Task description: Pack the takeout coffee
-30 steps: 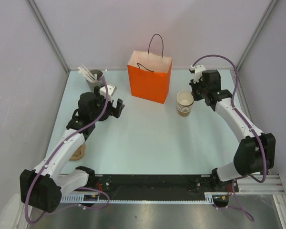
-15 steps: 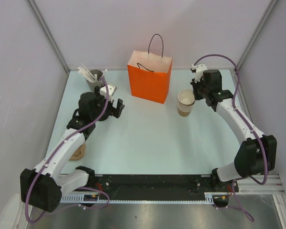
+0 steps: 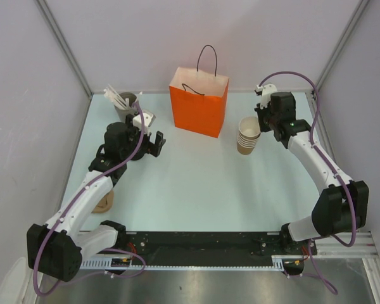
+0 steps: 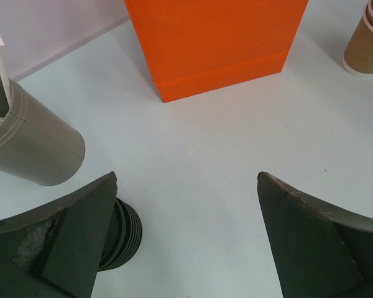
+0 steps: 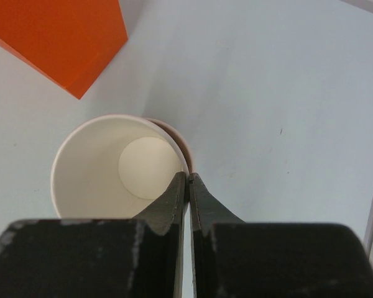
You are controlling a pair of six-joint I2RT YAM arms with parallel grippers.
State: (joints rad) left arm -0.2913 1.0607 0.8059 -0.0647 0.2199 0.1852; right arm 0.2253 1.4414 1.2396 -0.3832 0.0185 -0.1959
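Observation:
A stack of lidless tan paper cups [image 3: 246,140] stands right of the orange paper bag [image 3: 198,109]. My right gripper [image 3: 261,125] is shut on the near rim of the top cup [image 5: 112,167], one finger inside its pale wall and one outside. The rim of the cup below [image 5: 176,133] peeks out behind it. My left gripper [image 3: 155,143] is open and empty, high over the table. A stack of black lids [image 4: 121,231] sits just by its left finger [image 4: 68,230]. No lidded cup is in view.
A grey holder with white stirrers [image 3: 123,103] stands at the back left, also in the left wrist view [image 4: 34,144]. The bag [image 4: 214,43] and cup stack [image 4: 367,43] lie ahead of the left gripper. A tan object [image 3: 104,202] sits under the left arm.
My right gripper has shifted slightly right and back with the top cup's rim, raising that cup a little from the stack. The left arm has not moved.

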